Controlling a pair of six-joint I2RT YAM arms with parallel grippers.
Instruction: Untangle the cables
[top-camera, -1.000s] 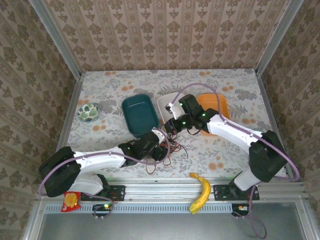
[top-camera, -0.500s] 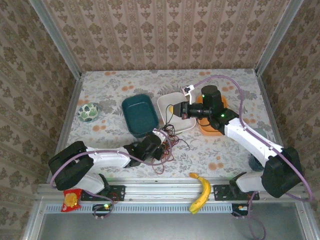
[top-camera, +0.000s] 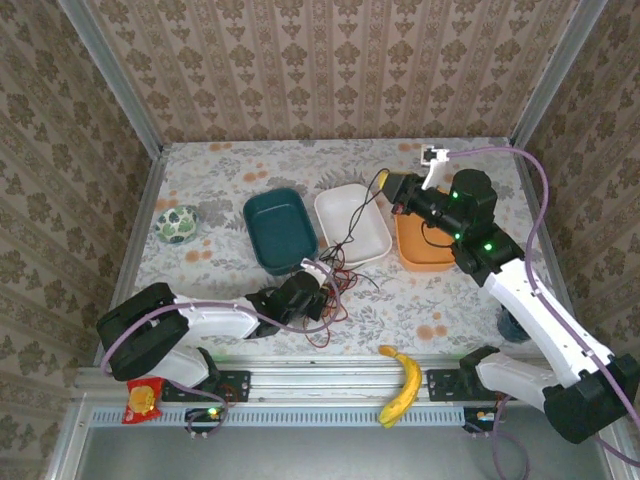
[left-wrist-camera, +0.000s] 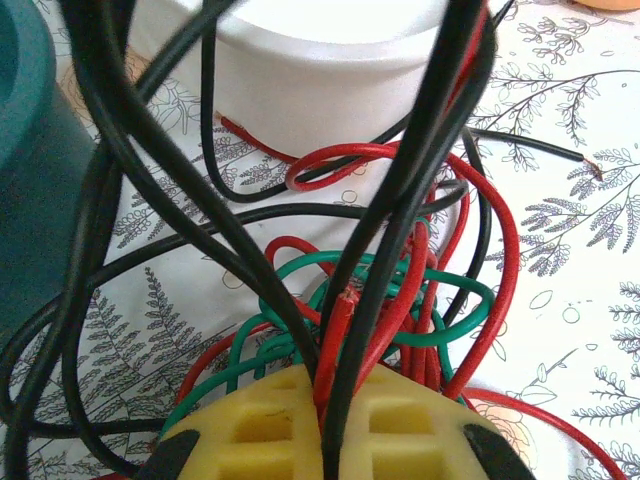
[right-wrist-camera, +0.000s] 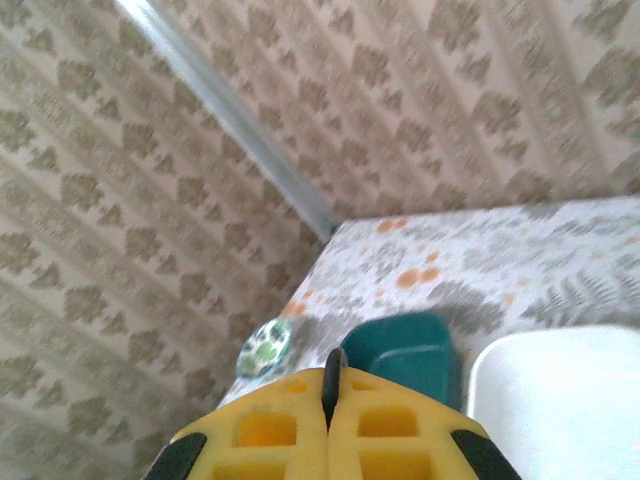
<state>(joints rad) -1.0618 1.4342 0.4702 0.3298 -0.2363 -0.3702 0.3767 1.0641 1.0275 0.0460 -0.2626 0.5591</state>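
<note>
Top view: the right pincer (right-wrist-camera: 330, 405) grips one black cable (right-wrist-camera: 333, 362) high toward the table's (top-camera: 440, 300) far edge, while the left pincer (left-wrist-camera: 335, 420) pins the tangled cables (left-wrist-camera: 380, 290) by the near edge, so the next move is probably to draw that strand clear.

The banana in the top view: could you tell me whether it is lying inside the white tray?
No, the banana lies on the near metal rail, apart from the white tray.

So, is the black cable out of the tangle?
Not out: the black cable runs from the right end effector down into the tangle.
</note>
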